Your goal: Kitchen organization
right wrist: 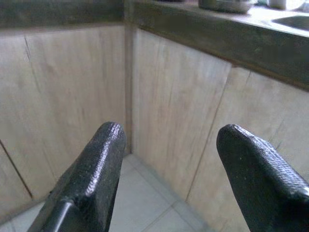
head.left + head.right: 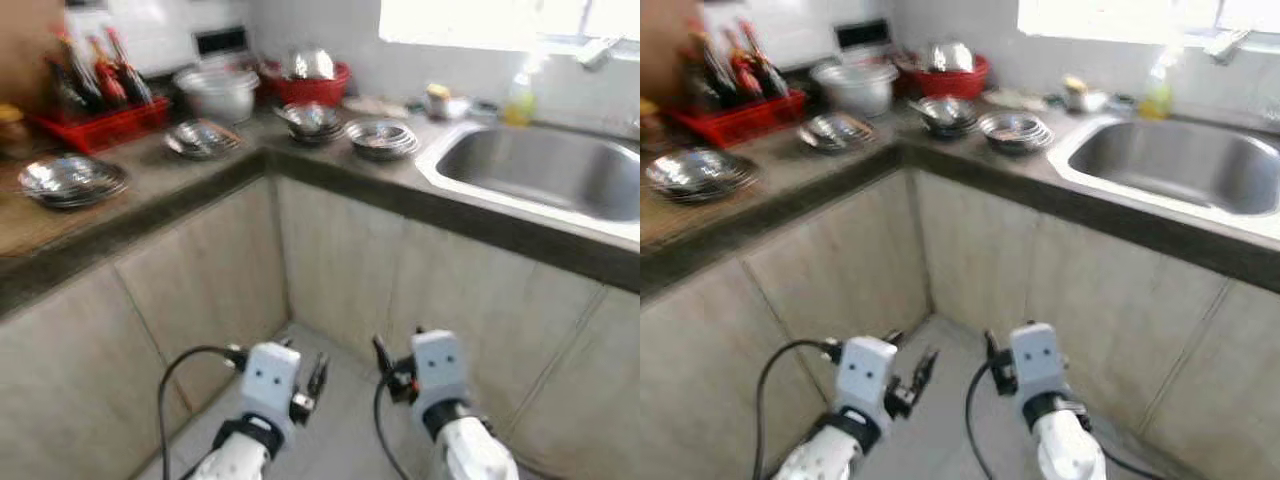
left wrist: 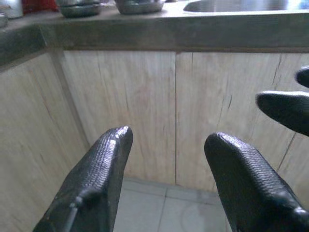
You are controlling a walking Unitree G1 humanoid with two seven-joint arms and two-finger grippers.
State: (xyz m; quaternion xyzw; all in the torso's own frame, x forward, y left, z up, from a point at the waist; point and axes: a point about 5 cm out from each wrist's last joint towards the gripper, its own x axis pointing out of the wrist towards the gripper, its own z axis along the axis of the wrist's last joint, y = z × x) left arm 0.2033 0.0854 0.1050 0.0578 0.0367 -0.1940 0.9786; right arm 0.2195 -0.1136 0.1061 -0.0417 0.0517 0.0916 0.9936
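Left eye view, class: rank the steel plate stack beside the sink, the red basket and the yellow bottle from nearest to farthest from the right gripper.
1. Steel plate stack, counter beside sink, nearest the right gripper.
2. Yellow bottle, behind sink.
3. Red basket, back corner; these last two are too close to call.

No readable text, brand, number or sign in any view. The bottles (image 2: 100,72) in the red rack (image 2: 100,125) carry what may be labels, but the head views are too blurred to make out a letter. Same for the yellow-green bottle (image 2: 519,97) and the small jar (image 2: 437,100) by the sink (image 2: 545,170): no legible print. The dark panel (image 2: 220,41) on the white appliance at the back wall shows no digits that can be read. Wrist views show bare cabinet fronts (image 3: 145,106), unmarked.
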